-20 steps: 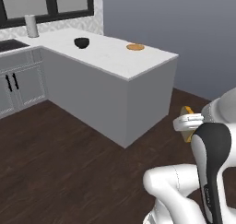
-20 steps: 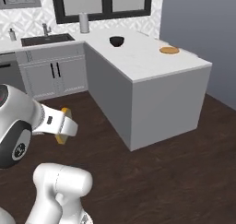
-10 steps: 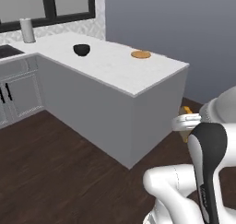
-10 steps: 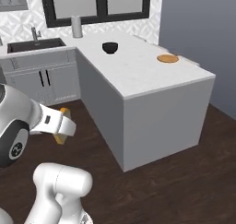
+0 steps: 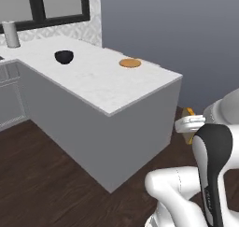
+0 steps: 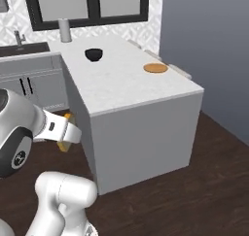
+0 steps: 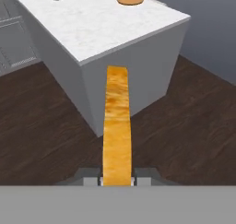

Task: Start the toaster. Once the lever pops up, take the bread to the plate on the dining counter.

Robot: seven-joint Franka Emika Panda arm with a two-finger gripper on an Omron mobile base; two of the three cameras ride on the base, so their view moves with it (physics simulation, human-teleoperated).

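My gripper (image 7: 117, 180) is shut on the bread (image 7: 116, 126), an orange-yellow slice seen edge-on and sticking out ahead of the fingers. The base views show the bread (image 5: 189, 113) (image 6: 65, 145) held low beside the arm, over the dark wood floor and short of the dining counter (image 5: 100, 83) (image 6: 124, 87) (image 7: 103, 27). The plate (image 5: 130, 63) (image 6: 155, 68) (image 7: 130, 0), a flat tan-orange disc, lies near the counter's far right edge. The toaster and its lever are out of view.
A black bowl (image 5: 64, 57) (image 6: 94, 54) sits further back on the counter, and a grey cylinder (image 5: 10, 34) (image 6: 64, 30) stands by the window. Grey cabinets (image 6: 36, 87) and a sink faucet (image 6: 18, 37) lie to the left. The counter's near corner (image 7: 83, 64) faces me.
The whole picture has shifted: the base has driven closer to the dining counter, which now looms larger. The bread stays in the shut gripper.
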